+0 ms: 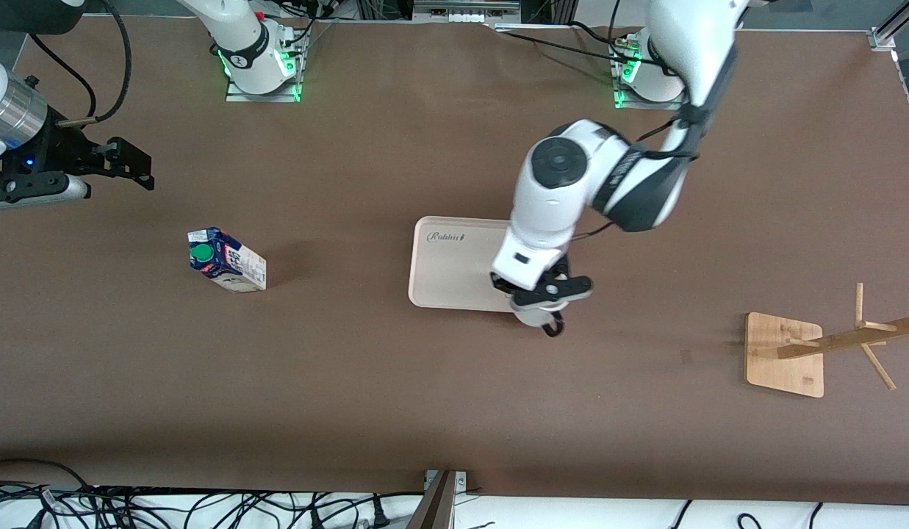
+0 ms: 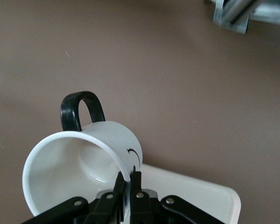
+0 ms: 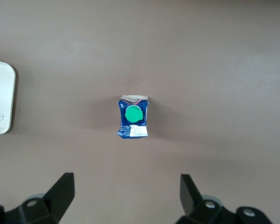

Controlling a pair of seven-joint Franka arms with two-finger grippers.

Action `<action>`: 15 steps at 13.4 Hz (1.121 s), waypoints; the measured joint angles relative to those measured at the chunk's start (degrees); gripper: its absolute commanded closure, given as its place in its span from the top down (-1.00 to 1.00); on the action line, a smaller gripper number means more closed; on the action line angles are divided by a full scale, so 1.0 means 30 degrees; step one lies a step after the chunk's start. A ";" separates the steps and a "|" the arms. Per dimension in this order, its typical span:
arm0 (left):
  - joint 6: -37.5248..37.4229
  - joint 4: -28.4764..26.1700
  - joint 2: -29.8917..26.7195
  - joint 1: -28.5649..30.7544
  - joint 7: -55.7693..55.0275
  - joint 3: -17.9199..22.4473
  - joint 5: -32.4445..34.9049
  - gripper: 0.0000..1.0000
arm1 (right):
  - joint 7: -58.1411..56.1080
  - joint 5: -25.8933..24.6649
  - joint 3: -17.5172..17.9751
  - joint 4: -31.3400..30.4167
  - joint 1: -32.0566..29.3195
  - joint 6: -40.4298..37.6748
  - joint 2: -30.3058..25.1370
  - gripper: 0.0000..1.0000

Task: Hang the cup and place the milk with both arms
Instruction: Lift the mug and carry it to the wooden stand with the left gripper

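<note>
Left wrist view shows the left gripper [image 2: 126,196] pinching only the thin rim of the cup [image 2: 79,172], over the tray's [image 1: 443,264] five-o'clock corner. So slim a hold could let the cup swing or slip on its way to the rack [image 1: 788,353], and the handle [image 2: 81,109] may miss a peg. The right gripper [image 3: 126,196] hangs spread wide over the table, with the upright milk [image 1: 226,261] toward the tray's nine o'clock.
</note>
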 measured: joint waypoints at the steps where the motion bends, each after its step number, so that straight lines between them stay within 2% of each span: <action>1: -0.0167 -0.0003 -0.0693 0.0883 0.1216 -0.0009 -0.0001 -0.90 | 0.0000 0.0000 -0.0002 0.0001 -0.0056 -0.0016 0.0000 1.00; 5: -0.1917 0.0006 -0.2663 0.3417 0.5062 -0.0027 -0.0004 -0.94 | -0.0003 -0.0001 0.0157 0.0394 -0.0115 -0.0077 0.0450 1.00; 9: -0.5329 -0.0003 -0.4967 0.5228 0.7203 -0.0060 -0.0004 -0.95 | 0.0010 -0.0037 0.0374 0.0888 -0.0025 -0.0119 0.0526 1.00; 12: -0.5778 -0.0113 -0.5341 0.7431 0.8883 -0.0054 -0.1021 -0.95 | 0.0010 -0.0064 0.0422 0.0962 0.0046 0.0037 0.0549 1.00; 15: -0.5777 -0.0313 -0.5199 0.9227 1.2082 -0.0036 -0.2082 -0.95 | 0.0010 -0.0064 0.0481 0.0999 0.0121 0.0127 0.0563 1.00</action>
